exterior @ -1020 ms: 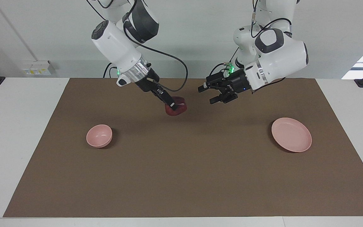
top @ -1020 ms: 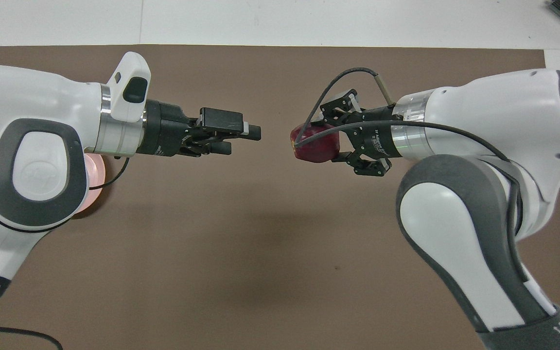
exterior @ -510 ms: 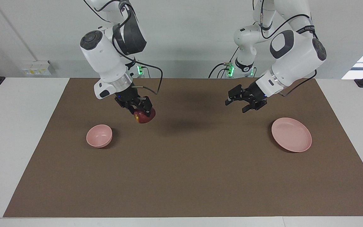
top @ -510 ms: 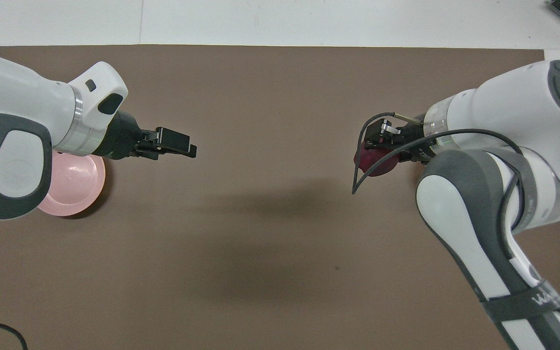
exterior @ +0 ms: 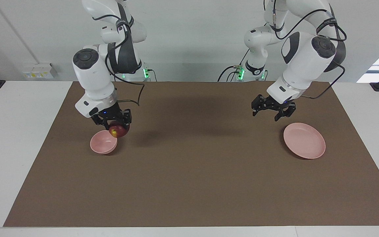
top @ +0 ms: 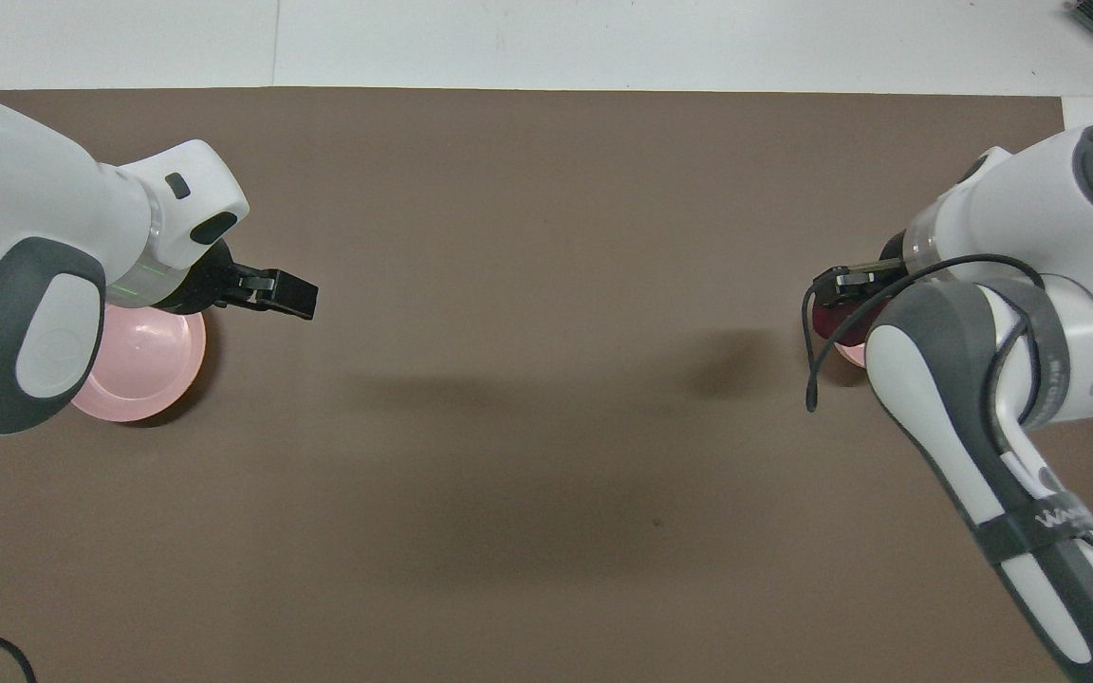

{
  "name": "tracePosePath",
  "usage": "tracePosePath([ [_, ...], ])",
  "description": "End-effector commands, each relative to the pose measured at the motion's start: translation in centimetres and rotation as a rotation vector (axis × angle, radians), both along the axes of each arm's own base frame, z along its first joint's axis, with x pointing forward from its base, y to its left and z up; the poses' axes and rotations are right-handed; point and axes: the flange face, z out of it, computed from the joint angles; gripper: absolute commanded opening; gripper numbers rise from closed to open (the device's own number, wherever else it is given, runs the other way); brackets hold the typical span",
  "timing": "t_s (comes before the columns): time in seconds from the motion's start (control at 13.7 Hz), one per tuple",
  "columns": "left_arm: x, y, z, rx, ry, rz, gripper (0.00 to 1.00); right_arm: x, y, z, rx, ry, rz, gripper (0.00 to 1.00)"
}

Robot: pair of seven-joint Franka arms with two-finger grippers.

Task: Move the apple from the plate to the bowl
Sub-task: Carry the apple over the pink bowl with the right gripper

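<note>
The right gripper [exterior: 115, 124], clamped on the small dark red apple [exterior: 118, 130], has swung from mid-frame to the deep pink bowl's [exterior: 103, 142] rim, so release looks imminent; the left gripper [exterior: 272, 110], open and empty, has retreated above the flat pink plate [exterior: 304, 140] at the frame's right

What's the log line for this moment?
right gripper: holds apple over bowl | left gripper: open, over mat near plate

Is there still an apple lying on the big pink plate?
No, the plate lies bare, and the apple hangs in the right gripper just over the rim of the bowl.
</note>
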Motion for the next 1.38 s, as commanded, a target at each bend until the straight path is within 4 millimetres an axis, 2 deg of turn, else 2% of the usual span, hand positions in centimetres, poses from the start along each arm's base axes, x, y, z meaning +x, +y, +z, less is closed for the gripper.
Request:
tracePosePath([
  [0.0, -0.3, 1.6, 0.6, 0.068, -0.007, -0.01, 1.0, 0.4, -3.3, -2.6, -0.026, 0.005, 0.025, 0.0],
  [0.15, -0.2, 2.0, 0.6, 0.077, -0.011, -0.007, 1.0, 1.1, -6.5, -5.0, -0.031, -0.014, 0.052, 0.0],
  [0.22, -0.2, 2.0, 0.6, 0.077, -0.011, -0.007, 1.0, 1.1, -7.1, -5.5, -0.031, -0.016, 0.055, 0.0],
  [0.44, -0.2, 2.1, 0.5, 0.078, -0.008, -0.008, 1.0, 1.1, -7.5, -7.7, -0.03, 0.011, 0.039, 0.0],
  [1.31, 0.1, 3.3, 1.0, 0.121, -0.019, -0.001, 1.0, 1.0, -7.0, -9.9, -0.027, 0.041, 0.01, 0.0],
])
